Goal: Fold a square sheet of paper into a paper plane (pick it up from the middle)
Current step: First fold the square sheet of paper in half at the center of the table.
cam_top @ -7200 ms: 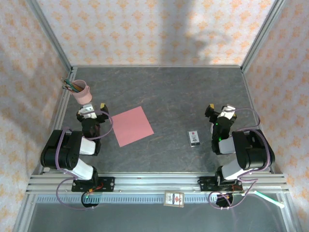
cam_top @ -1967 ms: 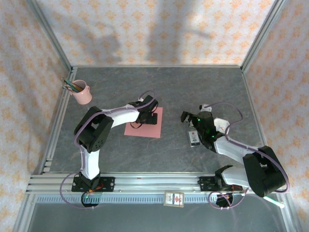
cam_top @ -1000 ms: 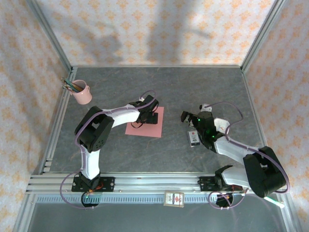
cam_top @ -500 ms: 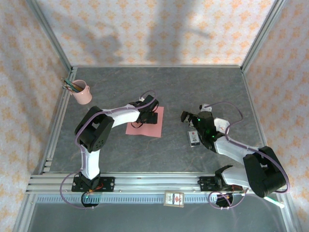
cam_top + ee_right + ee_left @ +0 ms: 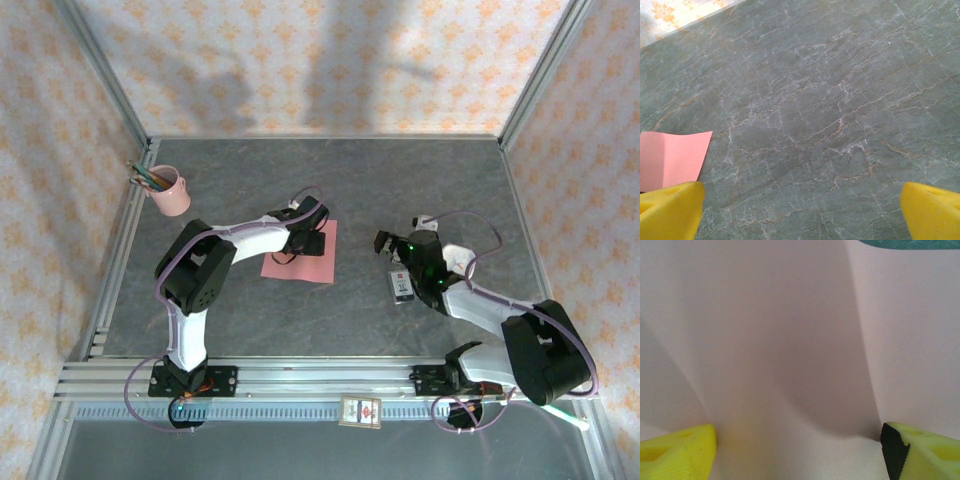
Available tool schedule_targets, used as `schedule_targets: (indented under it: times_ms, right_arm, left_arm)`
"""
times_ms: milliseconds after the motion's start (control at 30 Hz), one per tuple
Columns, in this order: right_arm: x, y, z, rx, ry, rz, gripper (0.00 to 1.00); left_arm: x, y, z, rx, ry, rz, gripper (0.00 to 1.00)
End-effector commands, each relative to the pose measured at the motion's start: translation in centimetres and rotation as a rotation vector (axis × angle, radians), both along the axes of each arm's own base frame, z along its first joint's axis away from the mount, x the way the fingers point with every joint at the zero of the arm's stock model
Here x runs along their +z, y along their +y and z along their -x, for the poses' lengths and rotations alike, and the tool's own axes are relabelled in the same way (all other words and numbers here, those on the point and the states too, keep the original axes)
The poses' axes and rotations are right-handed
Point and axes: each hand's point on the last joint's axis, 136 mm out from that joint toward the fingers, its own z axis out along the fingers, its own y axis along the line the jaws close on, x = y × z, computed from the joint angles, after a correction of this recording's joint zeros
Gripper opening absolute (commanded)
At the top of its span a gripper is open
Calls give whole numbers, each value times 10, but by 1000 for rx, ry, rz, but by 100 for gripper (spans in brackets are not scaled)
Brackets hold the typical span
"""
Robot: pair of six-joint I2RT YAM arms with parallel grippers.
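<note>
1. Now, the left gripper (image 5: pixel 311 240) is down on the paper (image 5: pixel 322 266), about over the middle of it.
2. In the left wrist view the two yellow fingertips (image 5: pixel 675 452) rest on the paper, one at each side, so the sheet lies directly between the jaws.
3. Between the jaws the paper is not flat: it rises in a soft hump, and a crease runs from the black-faced fingertip away toward the far edge.
4. The left jaws stand wide apart. They do not pinch the paper yet; it only bulges in the gap.
5. The right gripper (image 5: pixel 388 243) hangs over the table (image 5: pixel 430 180), well apart from the paper, with its jaws fully spread and nothing in them.
6. In the right wrist view one corner of the paper lies flat just ahead of one fingertip (image 5: pixel 667 210), outside the jaws; between the jaws is bare table.
7. A box (image 5: pixel 403 285) lies on the table just behind the right jaws, beside that arm.
</note>
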Motion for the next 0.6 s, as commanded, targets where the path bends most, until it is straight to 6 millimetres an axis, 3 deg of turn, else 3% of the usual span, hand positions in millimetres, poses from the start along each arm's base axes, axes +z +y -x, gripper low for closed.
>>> schedule_targets:
  times_ms: [0, 333, 367, 567]
  right_arm:
    - [7, -1, -6, -18, -13, 6, 100]
    - [5, -2, -7, -26, -7, 15, 100]
    - [4, -3, -7, -26, -4, 18, 100]
    - [4, -3, -7, -28, -4, 19, 100]
  left_arm:
    - [-6, 3, 3, 5, 34, -9, 81]
    - [12, -8, -5, 1, -36, 77, 63]
    - [24, -10, -6, -1, -65, 102, 60]
    - [39, -25, -7, -25, -111, 218, 45]
